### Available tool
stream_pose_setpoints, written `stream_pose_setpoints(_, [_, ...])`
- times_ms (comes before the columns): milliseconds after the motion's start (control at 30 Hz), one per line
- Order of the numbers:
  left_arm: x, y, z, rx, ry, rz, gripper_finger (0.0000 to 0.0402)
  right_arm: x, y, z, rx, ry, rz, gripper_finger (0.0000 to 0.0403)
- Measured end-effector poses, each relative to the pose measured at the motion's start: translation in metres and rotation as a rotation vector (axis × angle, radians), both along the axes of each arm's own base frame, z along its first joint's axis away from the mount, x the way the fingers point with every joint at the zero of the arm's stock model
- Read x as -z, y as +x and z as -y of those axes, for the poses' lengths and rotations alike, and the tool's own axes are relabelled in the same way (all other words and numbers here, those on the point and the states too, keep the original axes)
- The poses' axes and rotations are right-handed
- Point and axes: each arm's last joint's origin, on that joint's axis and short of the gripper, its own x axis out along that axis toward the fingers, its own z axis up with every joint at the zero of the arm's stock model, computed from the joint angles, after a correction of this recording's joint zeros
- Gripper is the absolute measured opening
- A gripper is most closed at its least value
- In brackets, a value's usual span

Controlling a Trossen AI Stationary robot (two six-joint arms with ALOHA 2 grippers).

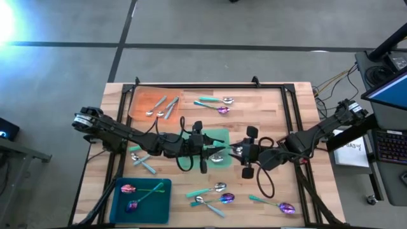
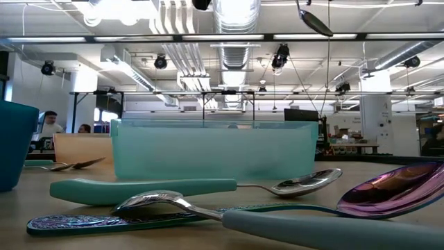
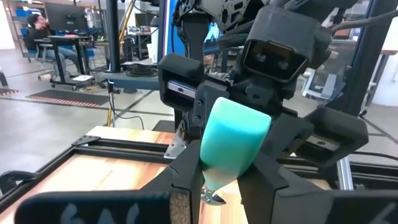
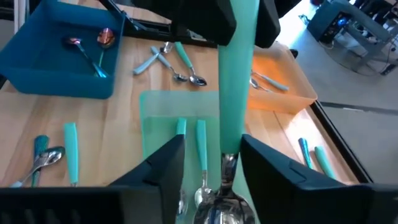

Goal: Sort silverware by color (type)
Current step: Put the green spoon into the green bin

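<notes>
While the left gripper (image 1: 205, 153) clamps the handle of a teal-handled silver spoon (image 4: 231, 93) over the green bin (image 1: 219, 137), the right gripper (image 1: 247, 152) has its jaws apart around the spoon's neck. Judging by this, a handover is ending; next the spoon must go down among the two already in that bin

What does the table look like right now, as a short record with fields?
left gripper: shut on teal-handled spoon, above green tray
right gripper: open around the same spoon's neck
orange tray: light-blue-handled silver utensils
blue tray: purple-headed spoons
loose spoons: several lie on the bare table
</notes>
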Motion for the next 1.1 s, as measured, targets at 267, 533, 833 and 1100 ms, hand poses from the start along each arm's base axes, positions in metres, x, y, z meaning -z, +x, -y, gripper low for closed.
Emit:
stream_pose_setpoints(267, [0.002, -0.002, 0.0, 0.0, 0.008, -0.039, 0.0059, 0.002, -0.004, 0.004, 0.059, -0.014, -0.022, 0.0203])
stream_pose_setpoints(533, [0.007, -0.003, -0.001, 0.0, 0.025, -0.1, 0.0059, -0.003, -0.013, 0.009, 0.079, -0.021, -0.032, 0.0215])
stream_pose_setpoints(833, [0.009, -0.013, -0.006, -0.024, 0.061, -0.228, 0.0059, 0.009, -0.03, 0.019, 0.203, 0.028, -0.168, 0.0215])
stream_pose_setpoints(1100, [0.015, -0.034, -0.022, -0.135, -0.008, -0.443, 0.0059, 0.019, -0.045, 0.026, 0.361, 0.099, -0.263, 0.0215])
